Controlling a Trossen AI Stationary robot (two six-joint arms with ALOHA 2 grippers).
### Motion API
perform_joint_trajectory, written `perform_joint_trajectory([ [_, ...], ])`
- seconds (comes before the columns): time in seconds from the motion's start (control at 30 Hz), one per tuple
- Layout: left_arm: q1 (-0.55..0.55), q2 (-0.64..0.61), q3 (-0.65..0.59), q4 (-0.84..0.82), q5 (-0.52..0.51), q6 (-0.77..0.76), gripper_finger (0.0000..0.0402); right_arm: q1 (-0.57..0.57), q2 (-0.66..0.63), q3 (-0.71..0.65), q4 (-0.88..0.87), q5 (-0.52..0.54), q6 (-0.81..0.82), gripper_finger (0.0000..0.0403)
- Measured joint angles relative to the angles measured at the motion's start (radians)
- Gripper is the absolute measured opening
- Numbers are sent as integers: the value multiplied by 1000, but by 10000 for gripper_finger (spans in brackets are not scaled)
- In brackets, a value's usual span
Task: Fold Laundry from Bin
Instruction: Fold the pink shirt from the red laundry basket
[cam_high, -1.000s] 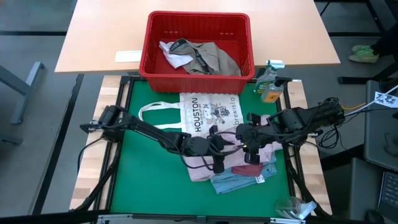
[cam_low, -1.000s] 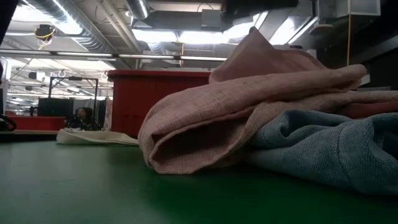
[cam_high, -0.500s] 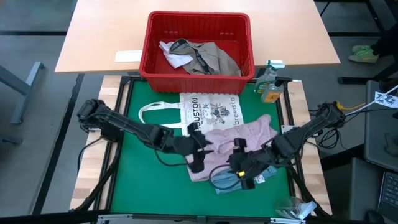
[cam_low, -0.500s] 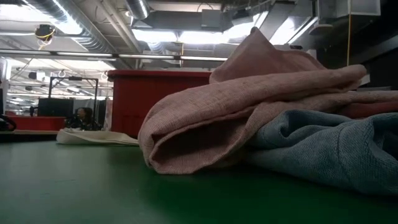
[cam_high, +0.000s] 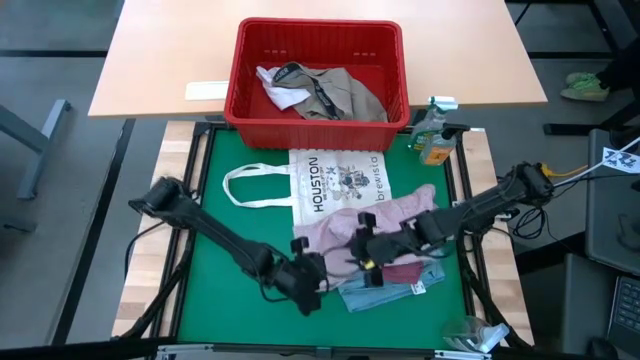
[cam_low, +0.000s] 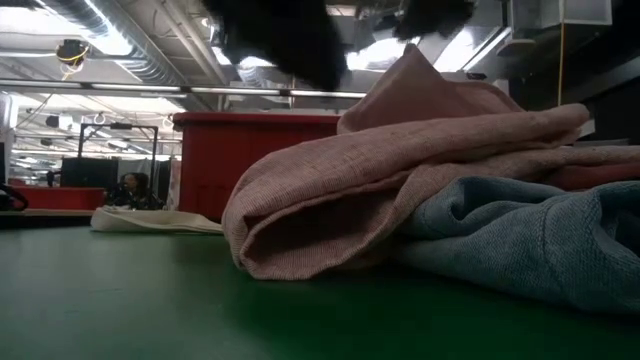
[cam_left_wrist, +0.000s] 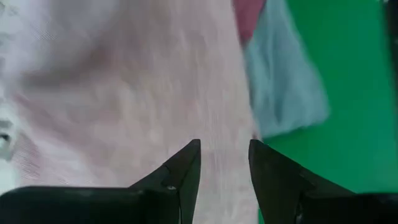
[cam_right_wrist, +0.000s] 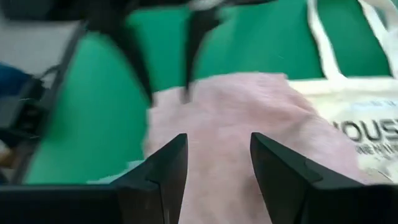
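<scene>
Both grippers hover with jaws parted and empty over the pink garment (cam_high: 375, 222): left gripper (cam_high: 312, 272) at its near-left corner, right gripper (cam_high: 362, 250) at mid-cloth. Red bin (cam_high: 318, 128) sits on the far table, holding khaki-grey and white laundry (cam_high: 325, 90). HOUSTON tote (cam_high: 335, 180) lies on the green mat (cam_high: 215, 250), pink garment overlapping it, atop the blue piece (cam_high: 385, 292) and maroon piece (cam_high: 405, 272).

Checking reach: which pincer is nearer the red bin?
Right. The right pincer hovers over the pink garment, just below the tote bag; the left pincer sits farther from the red bin.
</scene>
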Motion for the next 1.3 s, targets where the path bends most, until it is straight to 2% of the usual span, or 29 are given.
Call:
perform_joint_trajectory([
  [0.17,-1,123,-1,19,2,-13,129,-112,0,-52,-30,35,8,175],
  [0.33,0,229,-1,56,47,-35,129,-228,0,-81,-180,47,62,175],
  [0.57,-6,255,3,68,61,-43,129,-305,0,-87,-312,43,66,175],
  [0.73,-15,227,11,62,72,-32,129,-302,1,-68,-419,64,59,175],
  [1.0,-17,149,59,64,64,-5,129,-281,0,112,-637,96,89,175],
  [1.07,-17,132,79,67,52,-4,129,-250,0,155,-647,76,111,175],
  [1.23,-13,91,95,56,6,41,129,-133,0,198,-634,-66,207,175],
  [1.3,-9,74,95,43,-30,64,129,-80,0,198,-632,-77,240,175],
])
